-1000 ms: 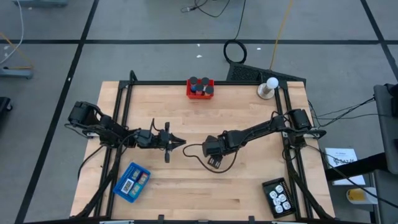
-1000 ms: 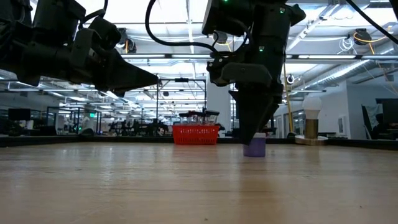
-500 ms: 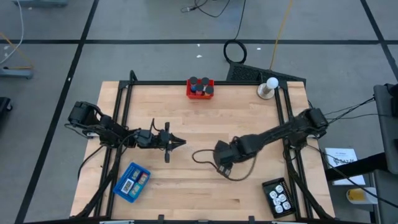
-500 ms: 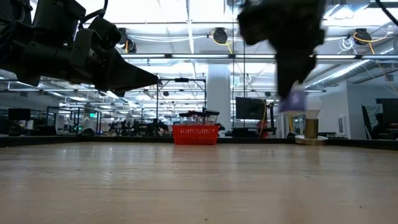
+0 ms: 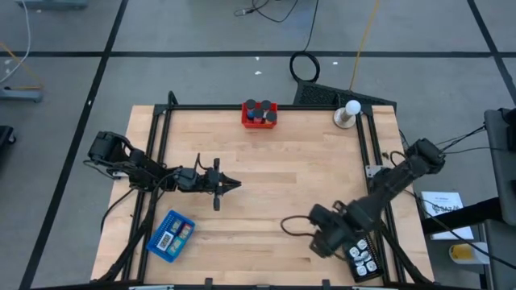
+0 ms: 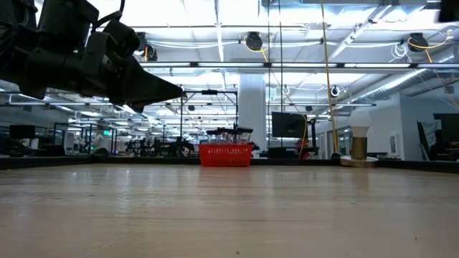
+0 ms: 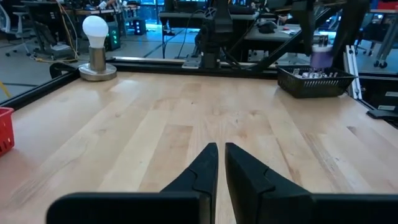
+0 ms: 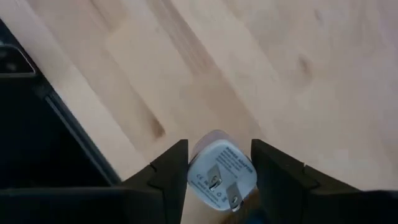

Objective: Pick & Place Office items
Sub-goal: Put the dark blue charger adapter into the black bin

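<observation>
Over wood table (image 5: 266, 153), lower right: right gripper (image 8: 214, 165) clenched on plug (image 8: 221, 174), probably for black tray (image 5: 360, 256); left gripper (image 7: 217, 163) closed, idle at centre left.

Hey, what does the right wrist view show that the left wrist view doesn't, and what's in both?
Only the right wrist view: the white charger plug's metal prongs and printed label facing the camera, over bare wood beside the table's dark frame rail.

Only the left wrist view: the left end effector with fingers nearly together and holding nothing, a white bulb on a round stand, the black tray, and a corner of the red tray.

Both: the wooden tabletop and the right end effector shut on the plug.
</observation>
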Action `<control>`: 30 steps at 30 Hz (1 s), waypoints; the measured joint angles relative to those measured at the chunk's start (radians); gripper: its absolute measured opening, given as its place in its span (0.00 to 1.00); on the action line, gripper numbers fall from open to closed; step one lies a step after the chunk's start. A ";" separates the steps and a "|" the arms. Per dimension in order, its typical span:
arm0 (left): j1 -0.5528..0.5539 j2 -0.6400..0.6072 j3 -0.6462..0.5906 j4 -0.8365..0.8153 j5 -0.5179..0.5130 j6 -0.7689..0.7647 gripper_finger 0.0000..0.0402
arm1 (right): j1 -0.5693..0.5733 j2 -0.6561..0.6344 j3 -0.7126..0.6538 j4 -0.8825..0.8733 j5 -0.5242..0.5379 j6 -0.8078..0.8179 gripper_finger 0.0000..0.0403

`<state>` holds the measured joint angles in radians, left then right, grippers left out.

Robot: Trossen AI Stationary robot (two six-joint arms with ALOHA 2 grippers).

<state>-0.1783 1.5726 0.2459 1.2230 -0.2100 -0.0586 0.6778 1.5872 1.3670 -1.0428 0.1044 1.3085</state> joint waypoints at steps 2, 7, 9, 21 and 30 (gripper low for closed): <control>0.000 0.000 0.000 0.000 0.000 0.000 0.09 | 0.044 -0.013 0.000 -0.022 -0.006 0.073 0.38; 0.000 0.000 0.000 0.002 0.000 -0.012 0.09 | 0.134 -0.035 0.000 -0.056 -0.033 0.237 0.37; 0.000 0.000 0.000 0.002 0.001 -0.026 0.09 | 0.166 -0.037 0.000 -0.063 -0.059 0.286 0.38; -0.001 0.000 0.000 0.001 0.002 -0.058 0.09 | 0.318 -0.030 0.000 -0.158 -0.018 0.561 0.38; 0.000 0.000 0.000 0.001 0.002 -0.056 0.09 | 0.332 -0.022 -0.157 -0.095 -0.056 0.593 0.38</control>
<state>-0.1787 1.5726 0.2459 1.2236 -0.2085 -0.1143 1.0096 1.5654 1.2097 -1.1376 0.0487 1.9018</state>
